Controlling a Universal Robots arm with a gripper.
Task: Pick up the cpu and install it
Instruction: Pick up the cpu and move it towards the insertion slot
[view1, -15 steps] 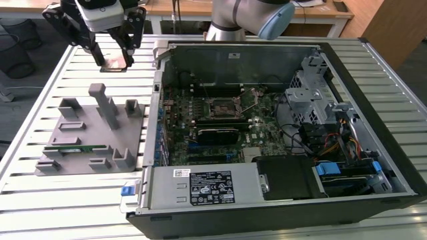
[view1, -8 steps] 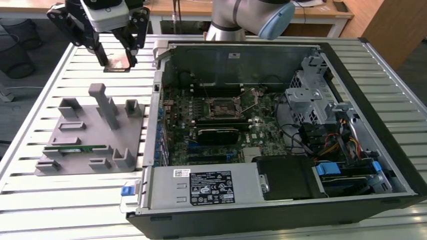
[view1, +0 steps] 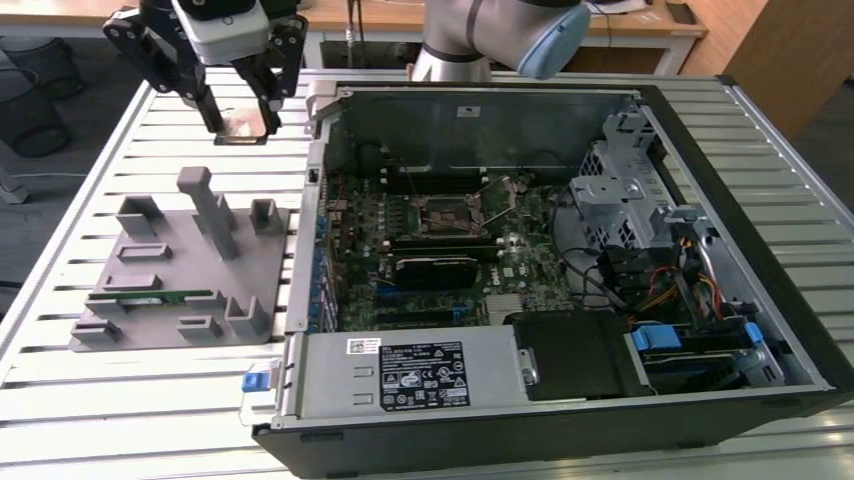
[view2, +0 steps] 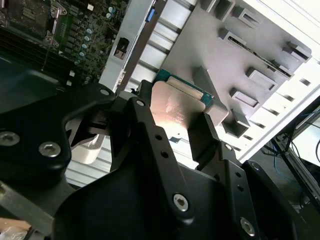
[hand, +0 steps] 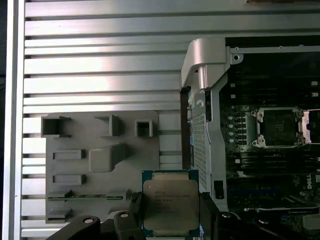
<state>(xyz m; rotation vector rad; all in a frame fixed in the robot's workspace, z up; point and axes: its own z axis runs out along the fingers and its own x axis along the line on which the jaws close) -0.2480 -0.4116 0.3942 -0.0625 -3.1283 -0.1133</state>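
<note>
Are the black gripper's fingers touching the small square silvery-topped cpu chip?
Touching. In the second wrist view the black gripper presses its fingers against both side edges of the small square silvery cpu, with no gap.

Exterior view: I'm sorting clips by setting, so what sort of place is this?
Likely a robotics lab for PC assembly: open computer case on a slatted metal table, grey parts fixture, the claw gripping the cpu.

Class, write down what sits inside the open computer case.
A motherboard with an open socket, cables and a drive cage; the labelled metal box hides what lies beneath.
</note>
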